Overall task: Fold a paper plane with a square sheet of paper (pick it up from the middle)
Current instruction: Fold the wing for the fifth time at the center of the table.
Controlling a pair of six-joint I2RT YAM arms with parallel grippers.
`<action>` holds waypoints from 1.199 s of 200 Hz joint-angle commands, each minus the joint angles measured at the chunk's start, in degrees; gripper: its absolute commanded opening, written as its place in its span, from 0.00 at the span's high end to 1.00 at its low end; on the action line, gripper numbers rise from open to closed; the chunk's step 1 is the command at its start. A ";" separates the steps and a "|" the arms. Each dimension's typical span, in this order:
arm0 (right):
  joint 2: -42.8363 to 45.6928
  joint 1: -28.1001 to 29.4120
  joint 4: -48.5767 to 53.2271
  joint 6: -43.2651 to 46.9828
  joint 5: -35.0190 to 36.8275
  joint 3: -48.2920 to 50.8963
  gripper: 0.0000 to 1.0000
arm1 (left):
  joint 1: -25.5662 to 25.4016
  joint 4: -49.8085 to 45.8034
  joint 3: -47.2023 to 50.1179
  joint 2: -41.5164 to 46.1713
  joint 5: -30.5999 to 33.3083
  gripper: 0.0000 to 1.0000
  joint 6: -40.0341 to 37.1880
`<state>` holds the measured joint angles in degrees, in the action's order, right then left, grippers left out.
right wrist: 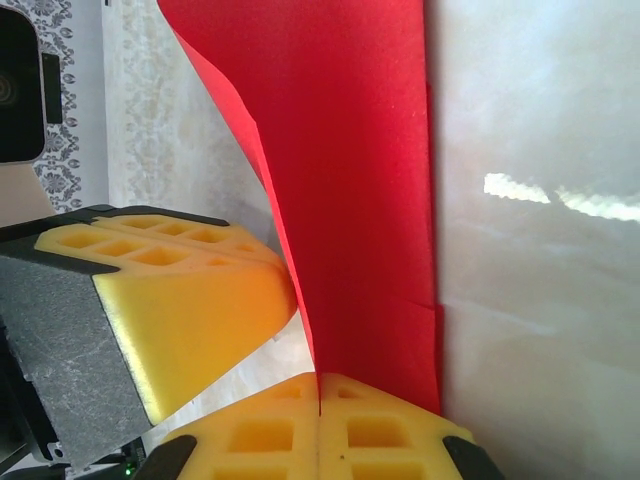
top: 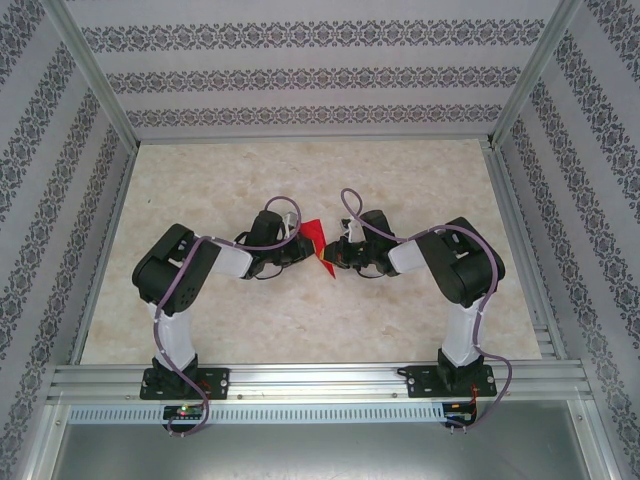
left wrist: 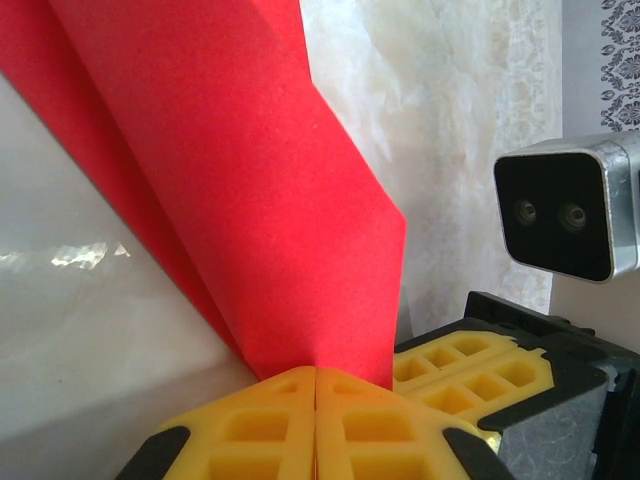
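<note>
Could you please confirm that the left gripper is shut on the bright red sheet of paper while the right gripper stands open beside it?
Not quite: the right gripper is not open. The right wrist view shows its yellow jaws closed on the thin bright red folded sheet of paper. The left gripper is indeed shut on it, as stated.
</note>
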<state>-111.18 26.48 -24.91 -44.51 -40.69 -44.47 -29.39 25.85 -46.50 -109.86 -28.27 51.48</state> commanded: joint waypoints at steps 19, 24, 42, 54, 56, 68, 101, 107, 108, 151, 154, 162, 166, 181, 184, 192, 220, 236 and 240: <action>-1.16 -0.51 1.85 0.51 -0.18 -0.79 1.00 | -0.65 2.20 -2.06 -1.07 0.14 0.92 0.28; -1.16 -0.55 1.95 0.56 -0.29 -0.88 1.00 | -0.64 1.91 -2.05 -1.07 0.44 0.92 0.28; -1.02 -0.60 2.75 1.05 -0.51 -1.17 1.00 | -0.60 1.64 -2.04 -1.16 1.51 0.92 0.40; -0.72 -0.64 3.48 1.55 -0.62 -1.40 1.00 | -0.60 1.84 -1.73 -1.18 2.12 0.92 0.63; -0.71 -0.66 3.64 1.60 -0.62 -1.45 1.00 | -0.63 1.84 -1.70 -1.22 2.27 0.92 0.63; -0.42 -0.64 4.74 2.36 -0.71 -1.76 1.00 | -0.59 1.78 -1.60 -1.20 2.84 0.93 0.79; 0.88 -0.64 9.02 5.26 -0.42 -2.93 0.96 | -0.61 1.56 -1.57 -1.22 4.36 0.93 1.08; 1.27 -0.63 9.86 5.96 -0.12 -3.14 0.94 | -0.63 1.13 -1.75 -1.36 4.43 0.93 1.09; 1.33 -0.64 10.05 6.08 -0.07 -3.16 0.94 | -0.61 1.05 -1.84 -1.38 4.44 0.93 1.08; 4.84 -0.42 16.22 12.51 2.40 -5.65 0.77 | -0.61 -1.00 -2.51 -2.13 5.52 0.93 1.77; 5.03 -0.38 16.73 12.98 2.71 -5.79 0.76 | -0.63 -1.08 -2.46 -2.12 5.55 0.93 1.78; 5.54 -0.29 18.22 14.52 3.56 -6.35 0.74 | -0.59 -1.32 -2.54 -2.25 5.58 0.93 1.84; 5.69 -0.18 19.00 15.33 4.09 -6.67 0.74 | -0.63 -1.45 -2.60 -2.28 5.64 0.94 1.82; 5.95 0.26 22.28 18.26 5.88 -8.03 0.73 | -0.61 -1.60 -2.59 -2.30 5.69 0.93 2.08; 5.92 0.38 22.84 18.77 6.18 -8.26 0.73 | -0.63 -1.67 -2.56 -2.44 5.68 0.93 2.12; 5.93 0.73 24.21 20.21 7.17 -8.93 0.72 | -0.58 -1.60 -2.63 -2.44 5.78 0.94 2.21; 5.61 2.51 28.45 23.35 12.27 -10.78 0.70 | -0.59 -1.49 -2.74 -2.65 5.51 0.94 2.39; 5.10 3.45 29.91 24.01 13.82 -11.64 0.70 | -0.59 -1.52 -2.69 -2.71 5.52 0.94 2.46; 4.96 3.70 30.13 24.17 14.07 -11.77 0.70 | -0.63 -1.54 -2.65 -2.66 5.51 0.94 2.46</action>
<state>-106.65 28.56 0.82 -24.47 -31.29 -54.17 -29.43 25.43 -48.07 -111.13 -23.66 53.17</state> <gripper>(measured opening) 0.297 0.068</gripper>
